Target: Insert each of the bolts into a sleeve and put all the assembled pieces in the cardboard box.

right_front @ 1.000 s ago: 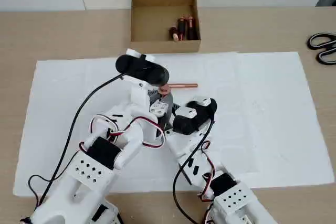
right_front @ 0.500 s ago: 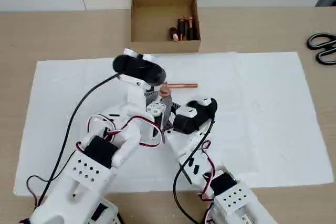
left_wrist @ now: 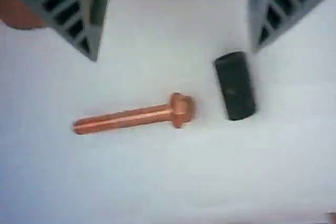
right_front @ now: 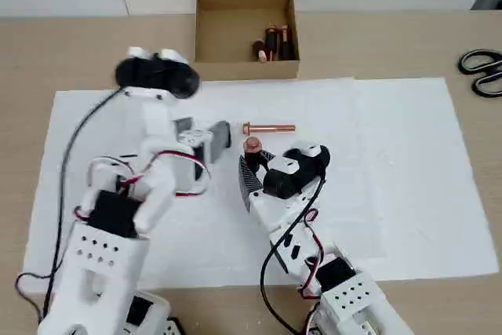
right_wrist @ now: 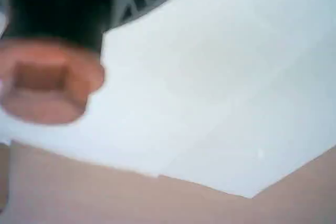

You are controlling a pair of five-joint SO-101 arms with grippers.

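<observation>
A loose copper bolt (right_front: 269, 128) (left_wrist: 134, 116) lies on the white paper, and a black sleeve (left_wrist: 234, 85) lies just off its head. My left gripper (right_front: 202, 132) (left_wrist: 173, 51) hangs open above them, a little to the left of the bolt in the high view. My right gripper (right_front: 251, 161) is just below the loose bolt, shut on a black sleeve with a bolt in it. That bolt's copper head (right_front: 252, 145) (right_wrist: 47, 80) sticks out. The cardboard box (right_front: 210, 33) at the back holds several assembled pieces (right_front: 273, 43).
A white paper sheet (right_front: 392, 162) covers most of the wooden table. Scissors (right_front: 482, 68) lie at the far right edge. The right half of the sheet is free room.
My left arm has swung away to the left from the right gripper, and its gripper now stands open over the loose bolt and sleeve. The right arm has barely moved.
</observation>
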